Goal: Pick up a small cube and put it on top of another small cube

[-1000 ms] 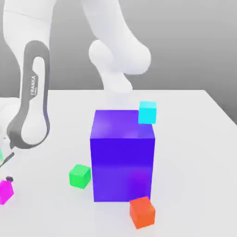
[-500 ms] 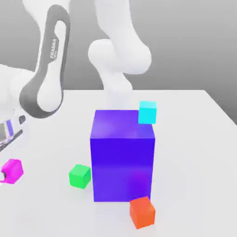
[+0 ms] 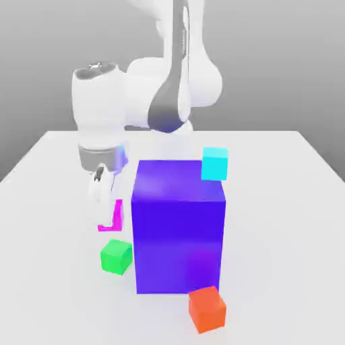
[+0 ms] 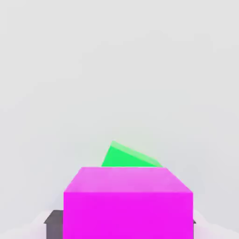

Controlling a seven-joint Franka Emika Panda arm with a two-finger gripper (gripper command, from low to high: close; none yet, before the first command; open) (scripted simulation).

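Left-centre of exterior view: end effector clamped on small magenta cube, held off tabletop just above green cube, beside big blue block. Cyan cube at block's upper-right corner; orange-red cube at lower right. Hand view: magenta cube w/ green cube behind.

White Franka arm bent low, end effector pointing down — fingers clamped tight, held above the table

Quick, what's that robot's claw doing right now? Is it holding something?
Gripper: closed on the small magenta cube, carried just above the green cube.
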